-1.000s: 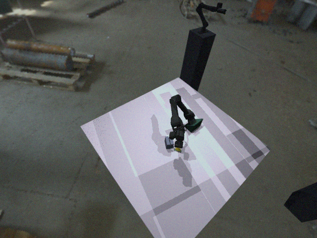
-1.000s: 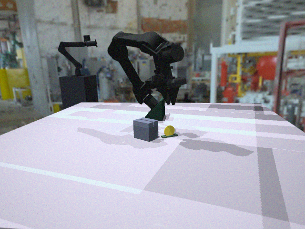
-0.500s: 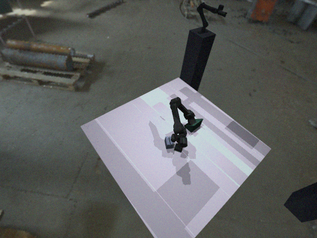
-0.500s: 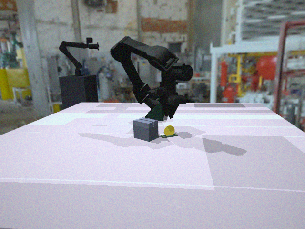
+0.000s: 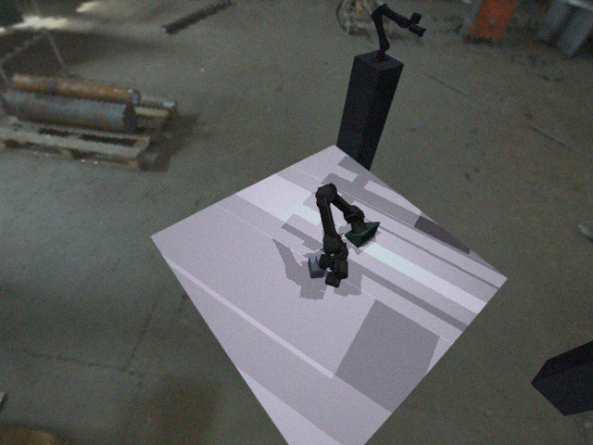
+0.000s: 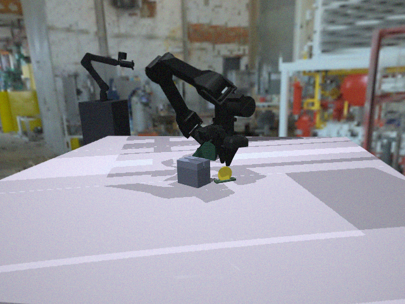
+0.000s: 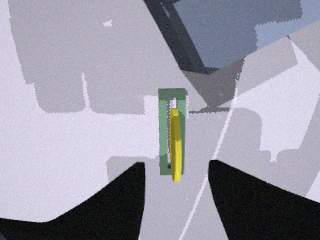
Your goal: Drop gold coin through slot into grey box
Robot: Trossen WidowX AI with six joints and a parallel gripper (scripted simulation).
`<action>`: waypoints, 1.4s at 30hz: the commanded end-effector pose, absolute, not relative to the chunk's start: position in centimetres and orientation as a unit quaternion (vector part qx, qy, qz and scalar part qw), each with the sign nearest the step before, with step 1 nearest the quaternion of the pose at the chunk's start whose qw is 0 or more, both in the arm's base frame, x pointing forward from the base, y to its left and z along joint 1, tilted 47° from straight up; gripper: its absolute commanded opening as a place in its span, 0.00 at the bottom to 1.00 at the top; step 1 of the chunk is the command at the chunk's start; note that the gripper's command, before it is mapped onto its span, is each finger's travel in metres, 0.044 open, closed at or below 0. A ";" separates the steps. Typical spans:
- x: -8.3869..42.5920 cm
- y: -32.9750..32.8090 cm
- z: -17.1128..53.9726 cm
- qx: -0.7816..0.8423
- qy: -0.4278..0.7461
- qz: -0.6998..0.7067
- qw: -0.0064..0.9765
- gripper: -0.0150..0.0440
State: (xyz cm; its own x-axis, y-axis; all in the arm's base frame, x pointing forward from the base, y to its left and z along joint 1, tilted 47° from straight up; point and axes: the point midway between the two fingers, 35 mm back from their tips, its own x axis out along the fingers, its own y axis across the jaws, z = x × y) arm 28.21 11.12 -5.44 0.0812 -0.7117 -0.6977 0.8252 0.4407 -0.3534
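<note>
The gold coin [image 6: 224,173] [image 7: 176,145] stands on edge in the green holder [image 6: 231,179] [image 7: 172,93]. The closed grey box [image 6: 193,173] [image 7: 225,35] [image 5: 314,269] stands close beside the holder, with its slotted lid on top. My gripper [image 6: 225,163] [image 7: 177,169] is open and empty, pointing down just above the coin. In the wrist view the coin lies between the lines of the two fingers, one to each side, a little ahead of the tips. In the top view the arm hides the coin and the holder.
The arm's dark-green base [image 5: 362,235] [image 6: 206,151] stands on the pale table [image 5: 230,268] [image 6: 98,222] behind the box. A second black arm [image 5: 382,29] [image 6: 94,70] stands on a dark pedestal [image 5: 369,95] [image 6: 104,121] beyond the table's far edge.
</note>
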 end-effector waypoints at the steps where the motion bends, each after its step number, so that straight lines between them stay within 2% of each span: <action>1: 28.3 10.7 -5.9 0.062 0.428 -0.523 0.734 0.53; 27: 28.5 7.8 -8.5 0.062 0.427 -0.524 0.734 0.53; 33: 28.5 7.8 -8.5 0.062 0.427 -0.524 0.734 0.26; 42: 28.5 7.8 -8.5 0.062 0.427 -0.524 0.734 0.25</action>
State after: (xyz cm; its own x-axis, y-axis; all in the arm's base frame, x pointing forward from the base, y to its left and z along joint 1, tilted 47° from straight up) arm 28.45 7.82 -8.49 0.0814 -0.7146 -0.6948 0.8249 0.4396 -0.3554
